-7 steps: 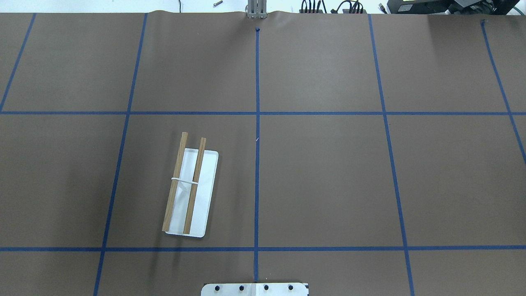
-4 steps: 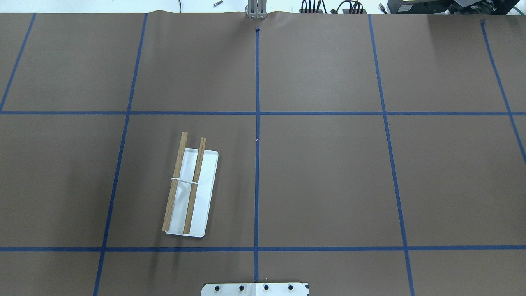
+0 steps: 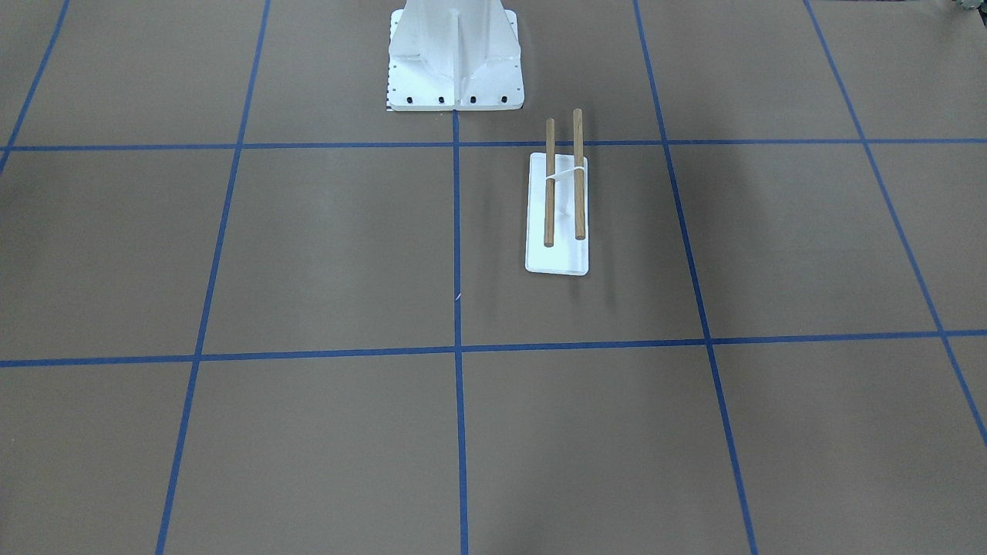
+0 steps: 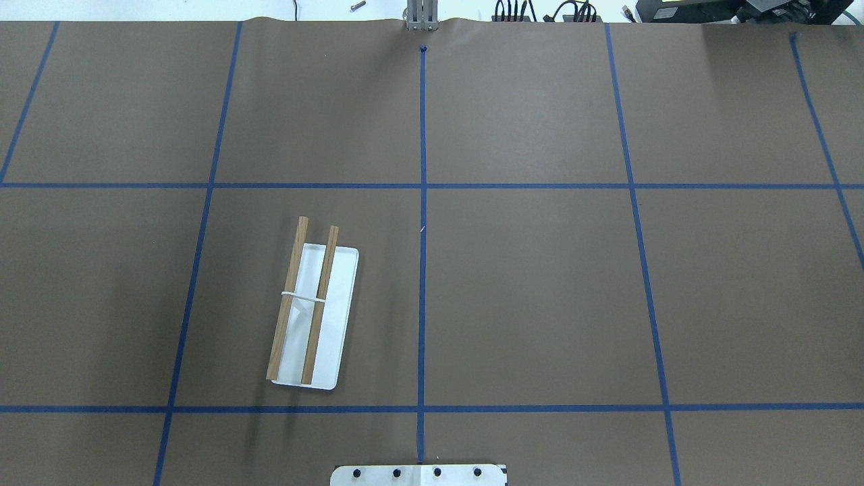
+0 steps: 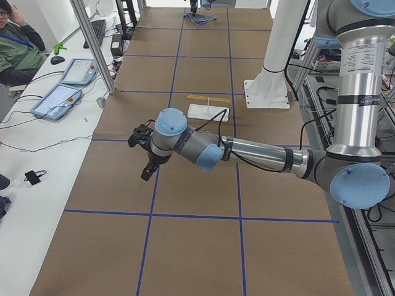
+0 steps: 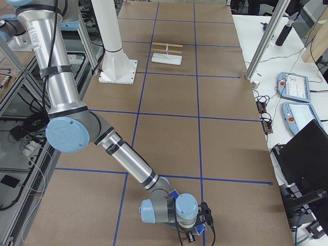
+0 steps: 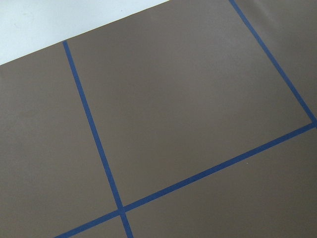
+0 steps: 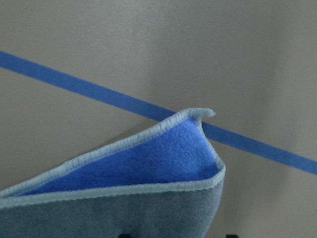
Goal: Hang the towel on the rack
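The rack [image 4: 337,317], a white base with two parallel brown rods, stands bare on the brown table, left of the centre line; it also shows in the front view [image 3: 557,231]. The towel [image 8: 148,158] fills the lower right wrist view, one corner folded up, showing a blue face and a light grey stitched edge. My right gripper [image 6: 197,237] is low over the table's right end at the towel; it is open, but I cannot tell if it is closing. My left gripper [image 5: 146,171] hangs over the table's left part, far from the rack; it is wide open.
The white bolted robot pedestal [image 3: 455,54] stands at the table's near edge by the rack. Blue tape lines [image 4: 422,270] divide the brown table. Tablets and cables [image 5: 62,92] lie on the white bench beyond the far edge.
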Motion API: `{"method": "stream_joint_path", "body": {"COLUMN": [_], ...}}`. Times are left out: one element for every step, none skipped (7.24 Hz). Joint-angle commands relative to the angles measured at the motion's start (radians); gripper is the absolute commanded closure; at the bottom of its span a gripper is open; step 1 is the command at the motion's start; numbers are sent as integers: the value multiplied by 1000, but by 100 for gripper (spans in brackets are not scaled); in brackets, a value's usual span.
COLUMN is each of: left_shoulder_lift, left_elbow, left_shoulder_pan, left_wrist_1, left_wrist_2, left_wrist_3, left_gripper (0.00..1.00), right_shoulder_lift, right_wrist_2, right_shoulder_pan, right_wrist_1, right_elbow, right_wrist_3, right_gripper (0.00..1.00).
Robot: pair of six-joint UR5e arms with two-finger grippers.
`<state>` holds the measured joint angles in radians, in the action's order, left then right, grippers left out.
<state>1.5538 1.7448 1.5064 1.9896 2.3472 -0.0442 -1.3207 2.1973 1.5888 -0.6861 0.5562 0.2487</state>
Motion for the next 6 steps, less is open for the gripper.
{"method": "stream_joint_path", "body": {"left_shoulder_lift": [2, 2, 3, 3, 8, 9], "left_elbow": [-1, -1, -1, -2, -10, -13], "left_shoulder_pan": [0, 0, 0, -2, 0, 0], "left_wrist_1": [0, 0, 0, 0, 0, 0], "left_wrist_2": [0, 0, 0, 0, 0, 0], "left_wrist_3": [0, 0, 0, 0, 0, 0], "left_gripper": [1, 1, 1, 1, 1, 1], "right_shoulder_lift": [0, 0, 0, 0, 0, 3], "right_wrist_2": [-2, -2, -4, -4, -5, -1], "right_shoulder_pan": [-1, -1, -1, -1, -1, -1], "right_wrist_1": [-1, 0, -1, 0, 0, 0], "right_elbow": [-2, -5, -6, -6, -4, 7], "right_wrist_3": [0, 0, 0, 0, 0, 0], "right_gripper": [75, 78, 78, 83, 100, 100]}}
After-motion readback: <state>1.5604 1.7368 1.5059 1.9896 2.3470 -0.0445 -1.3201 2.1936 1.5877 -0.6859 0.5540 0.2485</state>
